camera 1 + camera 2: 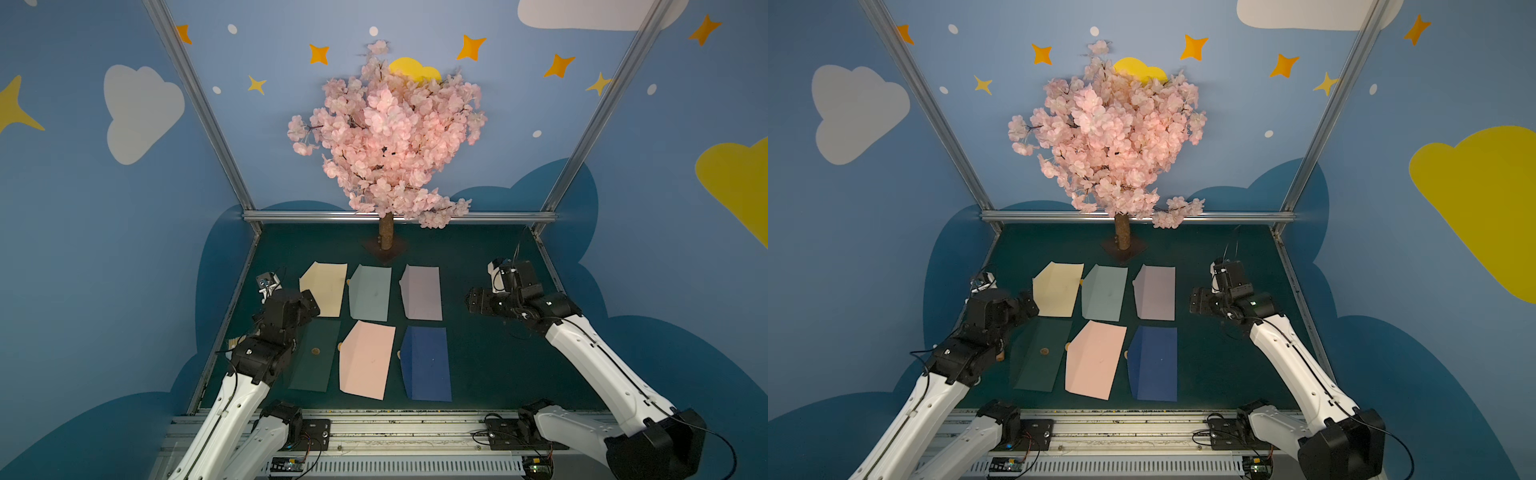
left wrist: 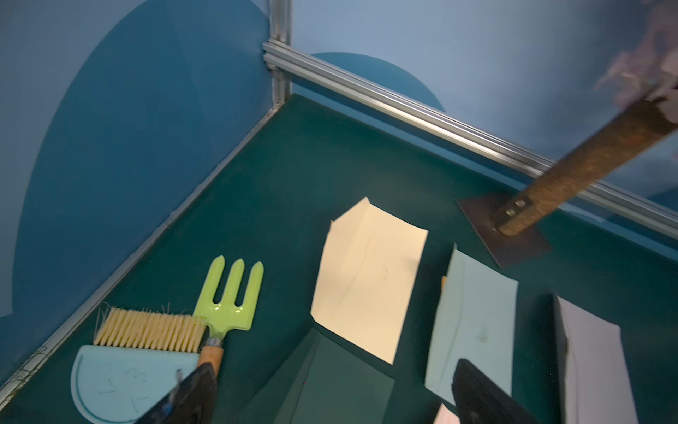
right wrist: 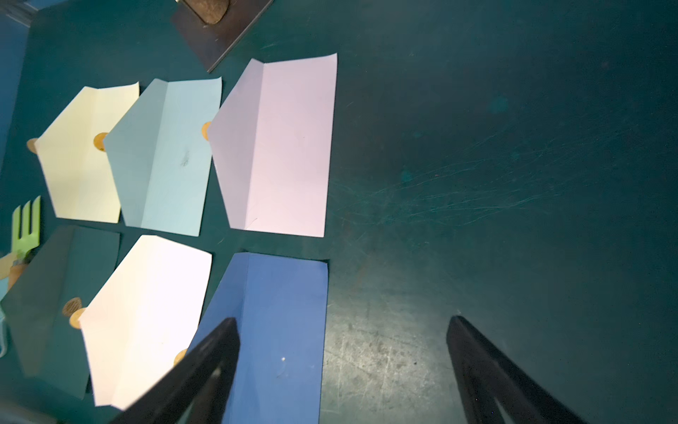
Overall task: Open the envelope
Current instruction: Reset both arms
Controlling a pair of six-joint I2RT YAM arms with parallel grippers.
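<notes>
Jaws: left gripper (image 2: 330, 396) spread wide, empty; right gripper (image 3: 345, 367) likewise. I count six envelopes on the mat (image 1: 498, 353), two rows of three: cream (image 1: 324, 291), light blue (image 1: 370, 297), lilac (image 1: 422, 293) behind; green (image 1: 316, 365), pink (image 1: 365, 359), navy (image 1: 428, 363) in front. Left hangs over green's far end; right over bare mat beside lilac. Also one fork (image 2: 229, 293), one brush (image 2: 146, 328) at the mat's left edge, one tree (image 1: 386, 133) at the back.

Staged robot cell: aluminium frame (image 1: 399, 216), painted sky walls (image 1: 83, 249).
</notes>
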